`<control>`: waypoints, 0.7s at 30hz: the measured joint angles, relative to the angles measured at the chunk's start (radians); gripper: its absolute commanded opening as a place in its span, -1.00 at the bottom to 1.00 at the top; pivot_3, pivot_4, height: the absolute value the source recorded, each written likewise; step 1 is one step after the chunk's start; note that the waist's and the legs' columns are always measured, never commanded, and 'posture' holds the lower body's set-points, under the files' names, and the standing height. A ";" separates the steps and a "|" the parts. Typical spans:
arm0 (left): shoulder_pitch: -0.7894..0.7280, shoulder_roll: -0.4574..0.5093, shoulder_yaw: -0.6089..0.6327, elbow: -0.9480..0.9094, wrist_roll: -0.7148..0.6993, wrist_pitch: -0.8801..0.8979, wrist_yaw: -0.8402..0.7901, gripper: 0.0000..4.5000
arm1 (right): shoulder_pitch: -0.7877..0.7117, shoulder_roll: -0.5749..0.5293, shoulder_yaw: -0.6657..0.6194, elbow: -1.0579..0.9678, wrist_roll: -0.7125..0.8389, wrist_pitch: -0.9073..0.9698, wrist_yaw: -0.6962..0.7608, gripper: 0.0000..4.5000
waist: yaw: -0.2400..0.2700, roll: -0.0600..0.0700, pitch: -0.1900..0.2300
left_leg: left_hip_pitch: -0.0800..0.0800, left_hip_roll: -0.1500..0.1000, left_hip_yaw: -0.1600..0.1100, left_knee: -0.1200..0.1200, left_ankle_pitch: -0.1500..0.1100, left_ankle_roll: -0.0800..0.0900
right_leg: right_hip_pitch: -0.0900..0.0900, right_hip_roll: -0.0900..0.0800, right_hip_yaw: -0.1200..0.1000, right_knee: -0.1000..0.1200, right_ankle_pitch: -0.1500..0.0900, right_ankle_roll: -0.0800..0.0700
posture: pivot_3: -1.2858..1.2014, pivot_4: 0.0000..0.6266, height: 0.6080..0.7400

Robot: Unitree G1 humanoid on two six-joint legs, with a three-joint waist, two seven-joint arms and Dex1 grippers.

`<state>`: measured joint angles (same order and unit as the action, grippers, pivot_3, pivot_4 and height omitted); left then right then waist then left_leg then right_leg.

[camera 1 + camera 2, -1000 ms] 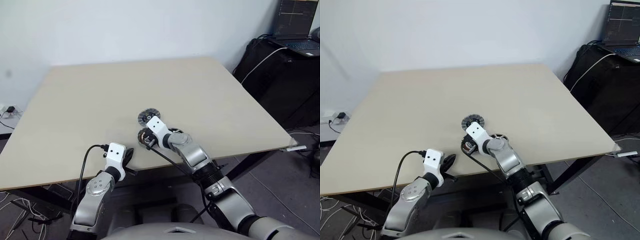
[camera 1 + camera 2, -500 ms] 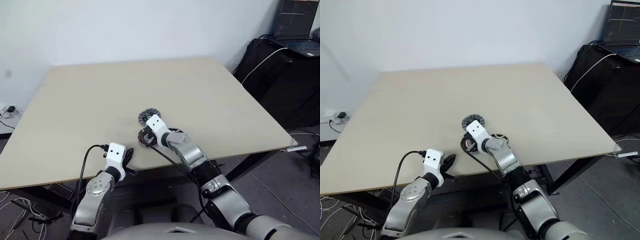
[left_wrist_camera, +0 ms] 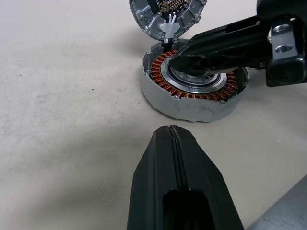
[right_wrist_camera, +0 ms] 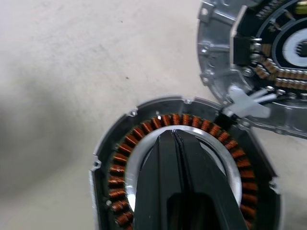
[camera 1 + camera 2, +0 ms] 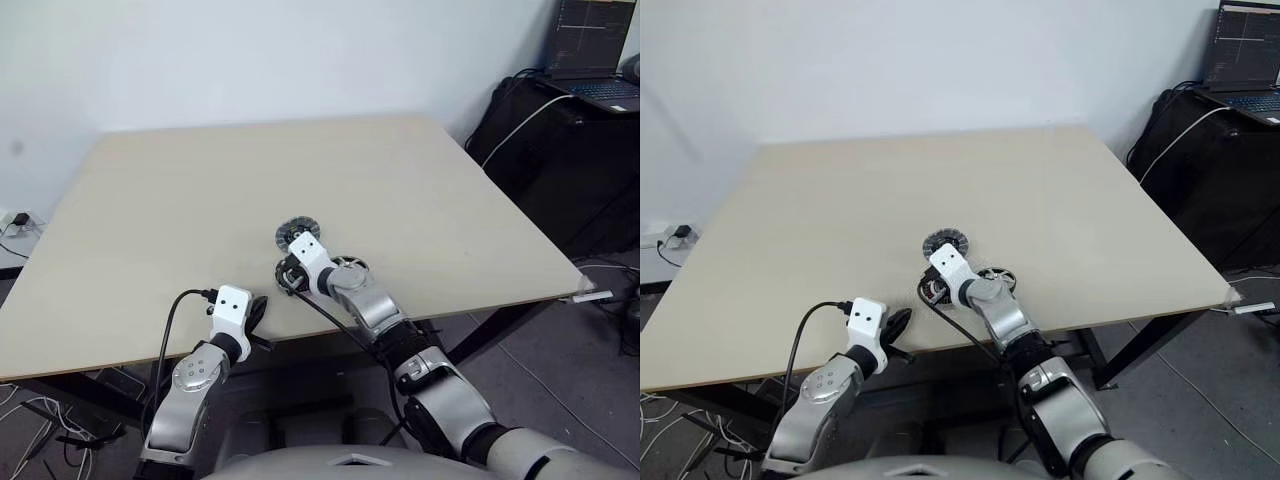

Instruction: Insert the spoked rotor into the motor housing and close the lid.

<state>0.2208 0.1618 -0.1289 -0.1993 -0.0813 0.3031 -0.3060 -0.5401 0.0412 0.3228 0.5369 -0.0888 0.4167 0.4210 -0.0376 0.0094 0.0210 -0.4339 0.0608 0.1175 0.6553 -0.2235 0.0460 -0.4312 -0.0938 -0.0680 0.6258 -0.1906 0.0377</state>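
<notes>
Hovering at centre frame, the right gripper (image 4: pixel 173 139), fingers pressed together, pokes into the round copper-wound motor housing (image 3: pixel 194 81); the grey ribbed lid (image 5: pixel 297 233) lies just above. The left gripper (image 3: pixel 171 136), also closed and empty, sits lower left.

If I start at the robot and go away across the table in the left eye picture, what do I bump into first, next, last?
Left gripper at the table's near edge → motor housing, with the right gripper on it → lid → bare table.
</notes>
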 measured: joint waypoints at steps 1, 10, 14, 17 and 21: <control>0.000 0.000 0.000 0.000 0.000 0.000 0.000 -1.00 | 0.000 0.004 -0.007 -0.001 0.002 -0.009 -0.002 -0.99 | 0.000 0.000 0.000 | 0.000 0.000 0.000 0.000 0.000 0.000 | 0.000 0.000 0.000 0.000 0.000 0.000 | 0.03 -1.00 1.00; 0.016 -0.001 0.001 -0.001 -0.001 -0.004 0.005 -1.00 | 0.040 -0.077 -0.069 -0.220 0.037 0.030 0.002 -0.99 | 0.003 0.000 0.000 | 0.000 0.000 0.000 0.000 0.000 0.000 | 0.000 0.000 0.000 0.000 0.000 0.000 | 0.03 -1.00 1.00; 0.030 0.000 0.004 -0.003 -0.004 -0.008 0.007 -1.00 | 0.121 -0.169 -0.086 -0.371 0.048 0.101 0.036 -0.99 | 0.003 0.000 0.000 | 0.000 0.000 0.000 0.000 0.000 0.000 | 0.000 -0.001 0.000 -0.001 0.000 0.000 | 0.03 -1.00 1.00; 0.033 0.000 0.006 -0.007 -0.005 -0.008 0.009 -1.00 | 0.173 -0.228 -0.102 -0.447 0.061 0.150 0.049 -0.99 | 0.003 0.000 0.000 | 0.000 0.000 0.000 0.000 0.000 0.000 | 0.000 -0.001 0.000 -0.001 0.000 0.000 | 0.03 -1.00 1.00; 0.034 0.001 0.007 -0.009 -0.009 -0.008 0.007 -1.00 | 0.224 -0.282 -0.141 -0.520 0.088 0.204 0.061 -0.99 | 0.001 0.000 0.000 | 0.001 0.000 -0.001 0.000 0.000 0.000 | 0.000 -0.001 0.000 0.000 0.000 0.000 | 0.03 -1.00 1.00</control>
<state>0.2549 0.1626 -0.1223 -0.2079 -0.0899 0.2948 -0.2992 -0.3161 -0.2410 0.1814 0.0172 -0.0008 0.6207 0.4816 -0.0361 0.0092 0.0213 -0.4332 0.0606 0.1169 0.6553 -0.2236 0.0460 -0.4310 -0.0945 -0.0680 0.6255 -0.1910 0.0375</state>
